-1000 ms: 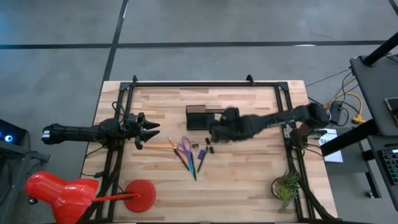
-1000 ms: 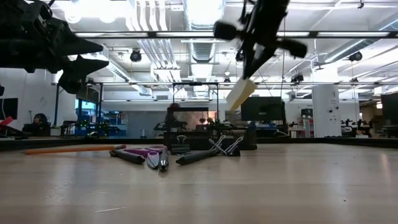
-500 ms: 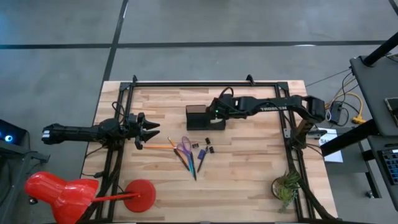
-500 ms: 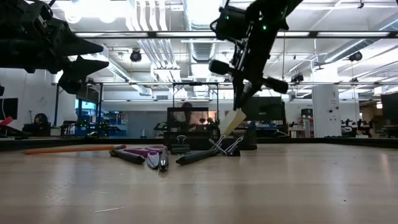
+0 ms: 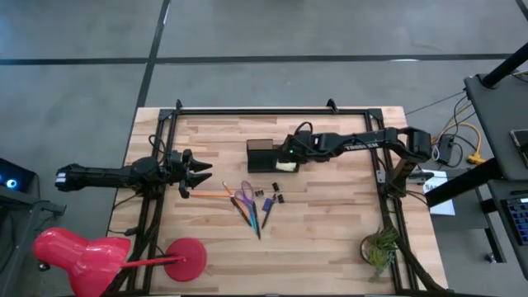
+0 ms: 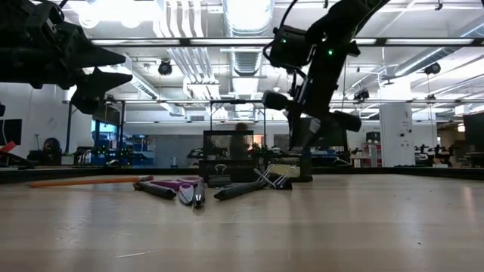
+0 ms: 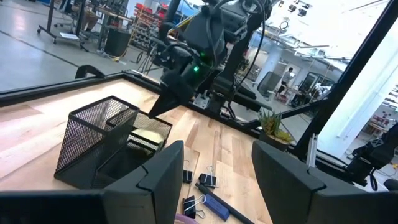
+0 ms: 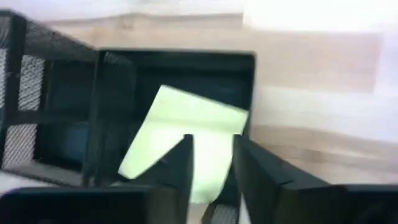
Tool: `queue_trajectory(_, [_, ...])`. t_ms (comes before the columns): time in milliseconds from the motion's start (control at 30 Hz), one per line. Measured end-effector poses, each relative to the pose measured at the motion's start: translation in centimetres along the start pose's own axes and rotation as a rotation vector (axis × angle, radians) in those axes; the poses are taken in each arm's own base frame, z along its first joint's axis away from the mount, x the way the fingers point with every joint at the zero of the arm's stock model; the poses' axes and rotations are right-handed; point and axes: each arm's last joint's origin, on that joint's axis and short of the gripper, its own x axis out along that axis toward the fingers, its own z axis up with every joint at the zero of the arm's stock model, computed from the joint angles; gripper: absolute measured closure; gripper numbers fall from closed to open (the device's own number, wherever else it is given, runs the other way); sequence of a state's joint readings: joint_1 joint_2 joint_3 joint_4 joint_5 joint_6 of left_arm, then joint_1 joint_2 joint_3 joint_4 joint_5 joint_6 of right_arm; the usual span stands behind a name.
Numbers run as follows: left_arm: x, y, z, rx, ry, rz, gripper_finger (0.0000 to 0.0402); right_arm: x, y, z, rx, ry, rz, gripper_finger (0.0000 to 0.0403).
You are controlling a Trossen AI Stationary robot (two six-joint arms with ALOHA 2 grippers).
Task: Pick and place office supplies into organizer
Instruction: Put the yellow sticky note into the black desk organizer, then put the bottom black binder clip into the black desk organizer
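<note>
The black mesh organizer (image 5: 266, 155) stands at the table's far middle. The yellow sticky-note pad (image 8: 186, 140) lies tilted in its lower section, leaning on the wall; it also shows in the left wrist view (image 7: 149, 134). My right gripper (image 8: 212, 168) hangs just above the pad, fingers apart, touching nothing that I can see. My left gripper (image 5: 198, 173) is open and empty above the table's left side. The orange pencil (image 5: 210, 195), purple-handled scissors (image 5: 243, 196), pens (image 5: 254, 216) and small dark clips (image 5: 272, 194) lie on the wood in front of the organizer.
A red lamp-like object (image 5: 82, 256) stands off the near left corner and a small plant (image 5: 379, 247) at the near right. Black frame rails (image 5: 272, 110) run along the table's far, left and right sides.
My right gripper has gone from above the table's middle toward the far edge and down over the organizer. The pad, which hung tilted below its fingers, now lies in the organizer's lower section.
</note>
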State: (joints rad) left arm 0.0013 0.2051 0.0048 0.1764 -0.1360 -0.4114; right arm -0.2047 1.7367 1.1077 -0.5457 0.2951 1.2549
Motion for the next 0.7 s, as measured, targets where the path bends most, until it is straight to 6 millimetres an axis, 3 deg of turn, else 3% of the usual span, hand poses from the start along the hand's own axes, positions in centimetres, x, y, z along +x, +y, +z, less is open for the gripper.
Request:
queue_trajectory(67, [0.0, 0.0, 0.0, 0.0, 0.0, 0.001, 0.0226, -0.4, 0.3, -0.4, -0.052, -0.059, -0.002, 0.0258])
queue_trajectory(167, [0.0, 0.0, 0.0, 0.0, 0.0, 0.001, 0.0226, -2.4, 2.1, -1.3, -0.289, -0.102, 0.064, 0.0218])
queue_trajectory(267, [0.0, 0.0, 0.0, 0.0, 0.002, 0.001, 0.0226, -4.2, 3.4, -2.7, -0.471, 0.032, 0.192, 0.0199])
queue_trajectory(367, [0.0, 0.0, 0.0, 0.0, 0.003, 0.002, 0.0226, -3.4, 2.6, -5.1, -0.449, 0.256, 0.193, 0.0197])
queue_trajectory(467, [0.0, 0.0, 0.0, 0.0, 0.002, 0.001, 0.0226, -2.2, 1.8, -7.2, -0.363, 0.326, 0.188, 0.0197])
queue_trajectory(700, [0.0, 0.0, 0.0, 0.0, 0.003, 0.002, 0.0226, -1.4, 0.8, -8.6, -0.239, 0.367, 0.199, 0.0197])
